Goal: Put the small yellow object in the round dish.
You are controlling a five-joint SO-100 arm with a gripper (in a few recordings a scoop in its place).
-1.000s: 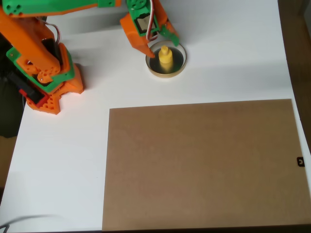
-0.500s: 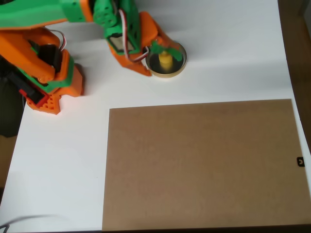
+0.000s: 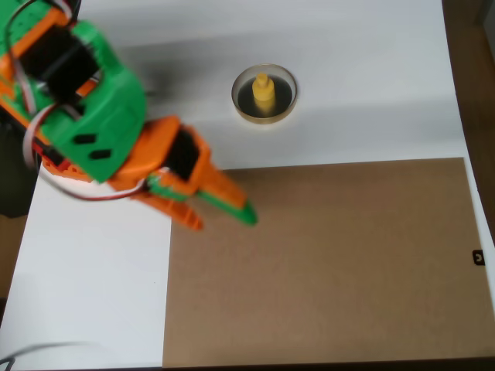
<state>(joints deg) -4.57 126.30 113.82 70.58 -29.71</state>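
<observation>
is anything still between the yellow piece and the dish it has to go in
No, nothing visible does. The small yellow object already stands upright inside the round dish. The pincer is apart from it, over the edge of the brown board.

In the overhead view, the end effector (image 3: 220, 218) has withdrawn from the round dish (image 3: 264, 93), where it sat a second ago, and now hangs well apart from it, over the top left corner of the brown board (image 3: 325, 263). The arm (image 3: 93, 124) has swung toward the camera and appears larger and blurred, covering the left part of the counter (image 3: 371, 85) and hiding most of its own base. The small yellow object (image 3: 264, 91), previously partly screened by the green and orange fingers, now stands fully exposed inside the dish.
</observation>
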